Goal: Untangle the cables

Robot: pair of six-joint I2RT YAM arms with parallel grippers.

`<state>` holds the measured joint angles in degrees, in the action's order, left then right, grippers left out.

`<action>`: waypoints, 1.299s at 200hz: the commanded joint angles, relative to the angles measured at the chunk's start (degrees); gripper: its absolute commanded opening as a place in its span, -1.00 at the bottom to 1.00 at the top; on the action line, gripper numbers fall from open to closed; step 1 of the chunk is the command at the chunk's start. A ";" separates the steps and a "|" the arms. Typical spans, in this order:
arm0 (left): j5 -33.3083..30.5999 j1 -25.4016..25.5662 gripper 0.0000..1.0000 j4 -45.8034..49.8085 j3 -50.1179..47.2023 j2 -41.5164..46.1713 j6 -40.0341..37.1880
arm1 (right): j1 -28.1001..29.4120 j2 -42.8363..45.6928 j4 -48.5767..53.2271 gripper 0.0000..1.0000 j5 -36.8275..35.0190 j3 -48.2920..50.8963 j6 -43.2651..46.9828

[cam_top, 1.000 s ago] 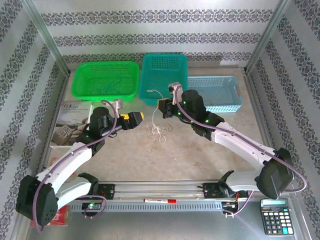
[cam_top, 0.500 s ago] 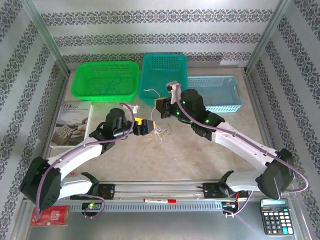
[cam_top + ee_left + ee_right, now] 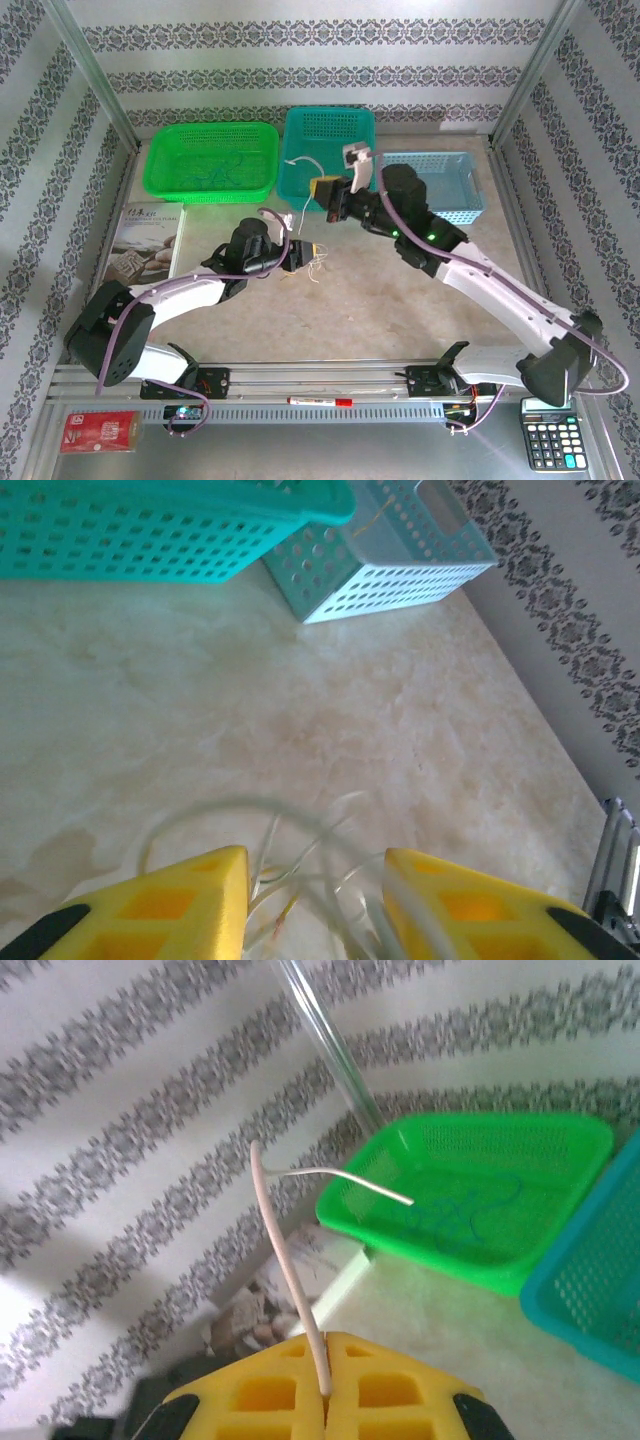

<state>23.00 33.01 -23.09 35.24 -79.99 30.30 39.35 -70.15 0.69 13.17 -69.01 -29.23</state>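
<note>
My left jaws hang above the counter [image 3: 380, 310] near the middle of the overhead view, spread apart, with the cable bundle [image 3: 300, 855] of whitish curly wires lying between the yellow fingers [image 3: 160, 910] and loops poking out ahead of them. My right jaws are up and to the right of that, in front of the teal basket [image 3: 330, 135], pinched together on one cream cable [image 3: 287, 1260] that stands up and curls over. A blue wire [image 3: 465, 1210] lies in the green basket [image 3: 540, 1160] at upper left.
</note>
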 commanded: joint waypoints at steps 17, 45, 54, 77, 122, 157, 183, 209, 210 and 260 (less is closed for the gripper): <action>-1.77 0.67 -0.21 -3.16 -3.46 1.80 -0.33 | -6.62 5.14 -3.75 -1.00 3.16 -6.13 -5.10; -2.49 0.63 -0.21 -3.43 -5.05 2.34 -0.41 | -9.22 7.41 -4.20 -1.00 2.09 -7.71 -5.40; -2.62 0.65 -0.21 -3.46 -5.31 2.51 -0.29 | -9.75 7.95 -4.20 -1.00 1.56 -7.67 -5.23; -2.72 0.65 -0.21 -3.42 -5.58 2.54 -0.42 | -11.67 9.20 -4.46 -1.00 0.83 -6.94 -5.69; -2.72 0.65 -0.16 -3.46 -5.74 2.81 -0.26 | -16.13 10.20 -3.57 -1.00 1.10 -6.83 -6.25; -2.24 0.67 0.13 -2.89 -4.98 4.59 1.10 | -19.69 10.27 -2.89 -1.00 1.74 -4.07 -6.99; -2.35 0.61 0.54 -1.80 -3.89 6.81 2.48 | -22.54 10.05 -2.89 -1.00 2.11 -1.56 -7.26; -3.20 0.69 0.91 0.63 -1.76 8.89 3.53 | -25.38 9.03 -2.97 -1.00 2.46 -0.01 -7.03; -3.26 0.67 0.92 0.70 -1.63 8.93 3.53 | -25.47 8.96 -2.93 -1.00 2.47 0.05 -7.05; -7.33 0.48 1.00 6.94 4.98 10.07 2.71 | -30.83 4.12 -4.49 -1.00 0.91 1.91 -4.91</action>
<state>18.83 33.01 -20.18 36.29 -70.96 33.41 10.59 -63.68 -2.07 14.66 -68.27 -35.70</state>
